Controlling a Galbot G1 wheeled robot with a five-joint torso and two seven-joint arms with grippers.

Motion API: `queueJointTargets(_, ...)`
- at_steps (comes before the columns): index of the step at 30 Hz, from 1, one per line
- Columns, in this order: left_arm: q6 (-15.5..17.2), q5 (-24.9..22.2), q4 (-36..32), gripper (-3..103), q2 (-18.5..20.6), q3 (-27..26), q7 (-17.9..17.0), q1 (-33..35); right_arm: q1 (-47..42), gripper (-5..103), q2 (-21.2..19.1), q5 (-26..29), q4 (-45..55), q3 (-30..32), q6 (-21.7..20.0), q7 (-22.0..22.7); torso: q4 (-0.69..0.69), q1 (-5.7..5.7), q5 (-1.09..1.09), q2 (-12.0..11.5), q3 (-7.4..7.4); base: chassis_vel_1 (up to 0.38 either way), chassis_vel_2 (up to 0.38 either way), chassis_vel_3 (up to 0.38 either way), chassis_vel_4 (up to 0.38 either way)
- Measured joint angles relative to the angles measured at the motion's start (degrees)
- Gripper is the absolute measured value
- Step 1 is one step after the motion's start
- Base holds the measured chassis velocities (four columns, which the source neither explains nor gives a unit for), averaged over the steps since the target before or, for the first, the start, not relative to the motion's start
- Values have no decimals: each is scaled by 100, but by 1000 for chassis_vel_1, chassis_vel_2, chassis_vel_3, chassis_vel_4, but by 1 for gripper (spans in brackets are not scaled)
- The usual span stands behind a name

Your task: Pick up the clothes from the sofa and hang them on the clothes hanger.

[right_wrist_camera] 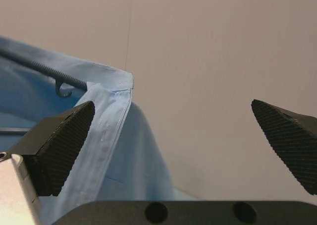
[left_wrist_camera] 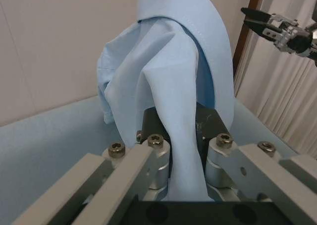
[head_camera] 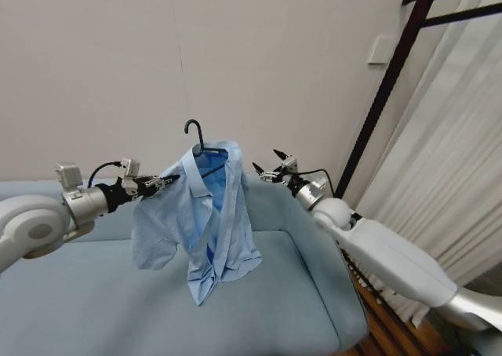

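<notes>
A light blue shirt hangs on a black hanger, held in the air above the pale blue sofa. My left gripper reaches in from the left and is shut on the shirt's shoulder; in the left wrist view the blue fabric runs down between its fingers. My right gripper stands open just to the right of the shirt's other shoulder, apart from it. In the right wrist view, the shirt edge and hanger bar lie beyond one finger of that open gripper.
A dark clothes rack rises at the right against the wall, with a white curtain beside it. The sofa seat lies below the shirt, its front edge and a wooden floor at the lower right.
</notes>
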Motion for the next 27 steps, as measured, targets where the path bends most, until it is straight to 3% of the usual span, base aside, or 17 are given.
queueJointTargets(2,-47,4,-50,9,59,-25,64,-15,114,100,5,1366,105,148,-525,103,0,0,0,0,0,0,0,0,0)
queueJointTargets(3,-47,4,-50,9,59,-25,64,-15,114,100,5,1366,105,148,-525,103,0,0,0,0,0,0,0,0,0)
queueJointTargets(6,-61,-10,-144,9,122,-45,79,-28,218,100,106,2852,199,335,-1267,340,0,0,-1,0,0,0,0,0,0)
queueJointTargets(7,-61,-10,-144,9,122,-45,79,-28,218,100,106,2852,199,335,-1267,340,0,0,-1,0,0,0,0,0,0)
queueJointTargets(10,-75,-42,-246,9,153,-59,80,-37,313,100,360,3545,87,347,-1471,660,0,0,0,0,0,0,0,0,0)
queueJointTargets(12,-79,-95,-324,9,177,-66,80,-46,394,100,565,3743,-61,340,-1537,851,2,0,-1,0,0,0,0,0,0)
queueJointTargets(19,-80,-194,-423,9,197,-81,79,-85,554,101,773,3704,-359,266,-1567,904,1,0,-1,0,0,0,0,0,0)
queueJointTargets(21,-80,-236,-447,9,204,-91,75,-98,561,91,761,3671,-371,250,-1573,899,-1,0,0,0,0,0,0,0,0)
queueJointTargets(27,-80,-261,-468,9,210,-93,52,-115,539,75,715,3533,-327,253,-1539,841,0,0,0,0,0,0,0,0,0)
